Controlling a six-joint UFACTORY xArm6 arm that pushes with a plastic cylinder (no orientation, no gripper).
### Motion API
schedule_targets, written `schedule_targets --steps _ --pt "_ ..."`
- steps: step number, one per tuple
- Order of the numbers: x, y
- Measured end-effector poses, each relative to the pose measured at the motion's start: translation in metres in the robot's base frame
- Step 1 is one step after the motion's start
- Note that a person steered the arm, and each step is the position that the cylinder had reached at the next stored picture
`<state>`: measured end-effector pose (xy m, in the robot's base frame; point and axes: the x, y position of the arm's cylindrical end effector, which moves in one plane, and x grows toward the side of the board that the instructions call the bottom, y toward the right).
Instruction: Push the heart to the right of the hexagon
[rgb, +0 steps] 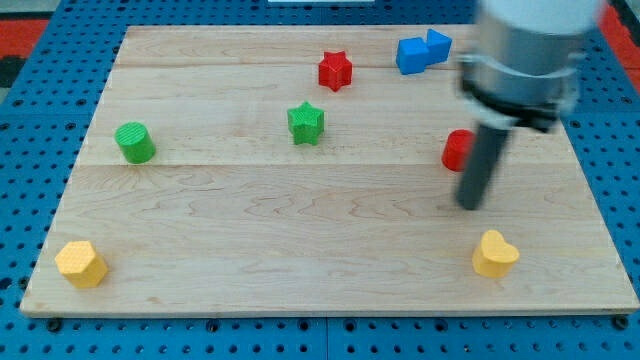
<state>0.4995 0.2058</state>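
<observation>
Sitting at the lower right of the frame, the yellow heart (495, 254) is free; my tip (470, 205), a plain rod without any pincer, hangs just above-left of it, touching nothing. The yellow hexagon (80, 263) lies lower left, the red block (457, 150) beside the rod.

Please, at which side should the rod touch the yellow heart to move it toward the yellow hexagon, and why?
No gripping here; my tip can only push. The yellow heart lies near the view's bottom right, the yellow hexagon at the bottom left. I would probably come round to the heart's right face and press its middle, pushing leftward, because an off-centre contact may turn it. My tip stands above and left of the heart, apart from it.
</observation>
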Motion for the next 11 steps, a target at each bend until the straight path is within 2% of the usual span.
schedule_targets --steps 1,2,3,4,5,6,7,9,10,11 --pt "0.04 0.068" --pt "0.058 -0.024" --pt "0.075 -0.178" --pt "0.067 -0.138" --pt "0.089 -0.058" --pt "0.117 -0.05" --pt "0.119 -0.154" --pt "0.103 -0.275" --pt "0.098 -0.361" --pt "0.093 -0.401"
